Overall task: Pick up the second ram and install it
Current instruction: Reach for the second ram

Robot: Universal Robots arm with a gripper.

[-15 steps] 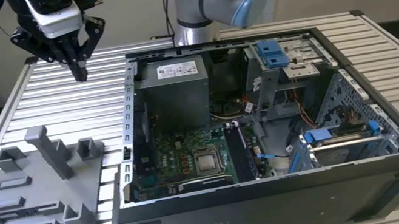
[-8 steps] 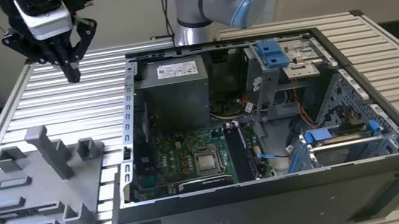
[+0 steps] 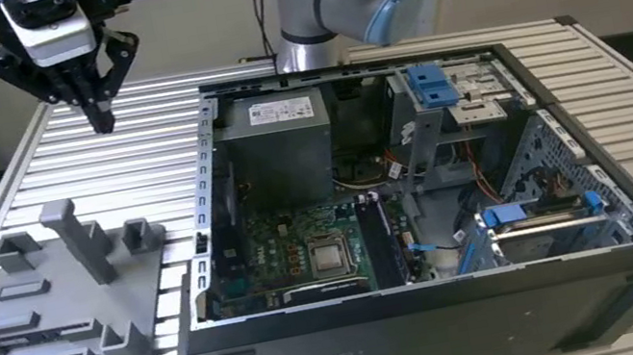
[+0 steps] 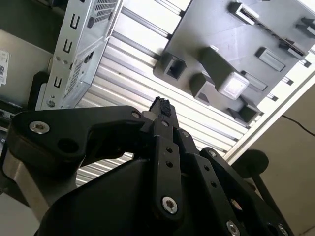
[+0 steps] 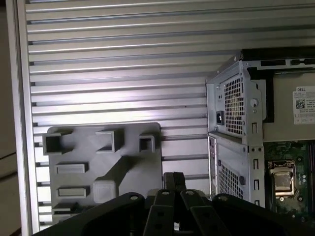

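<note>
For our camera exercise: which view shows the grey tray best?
Exterior view: the whole grey tray with its blocks shows. The first wrist view has the end effector covering one edge; the second wrist view crops it.

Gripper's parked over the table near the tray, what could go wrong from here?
1. The gripper hangs closed and empty above the slatted table; descending on a part like that would likely jab it rather than grasp it.
2. The tall post on the grey tray stands up near the gripper; a low sweep might strike it.
3. The case's side wall rises between gripper and motherboard; a low crossing could clip it.
</note>
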